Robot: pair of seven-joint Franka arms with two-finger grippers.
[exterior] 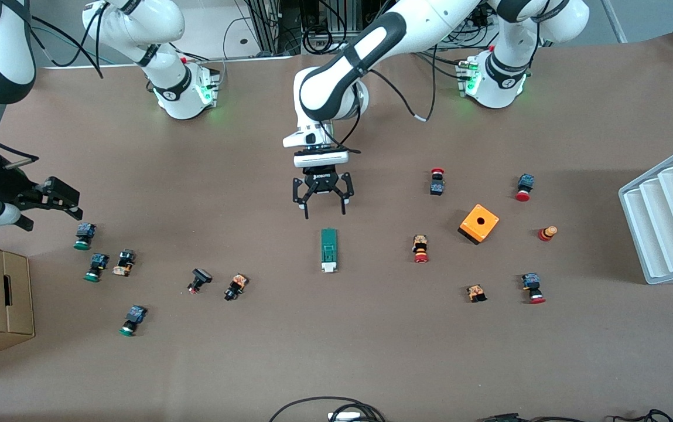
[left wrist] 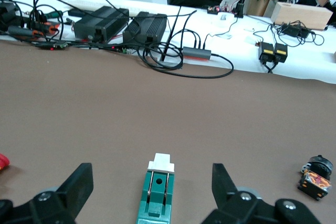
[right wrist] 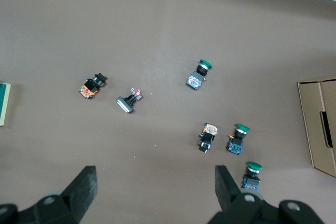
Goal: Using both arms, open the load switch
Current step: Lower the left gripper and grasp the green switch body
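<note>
With the left gripper (exterior: 324, 205) spread wide and empty at the load switch's (exterior: 328, 250) twelve o'clock and the right gripper (exterior: 58, 202) equally agape above the green-capped buttons, the switch looked light, rigid and slippery, best pinched across its long green flanks.

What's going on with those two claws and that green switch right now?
Left claw open, over the table just short of the green switch. Right claw open, waiting above the green-capped buttons. Switch untouched, nothing blocking it.

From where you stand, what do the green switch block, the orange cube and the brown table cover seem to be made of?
The load switch: likely molded plastic, matte dark green with a white end piece; crisp edges, no metallic shine.
The orange cube: probably plastic too, smooth, evenly coloured, with a round hole on top.
The table cover: looks like brown paper or a thin mat, dull with faint creases; I cannot tell which.
</note>
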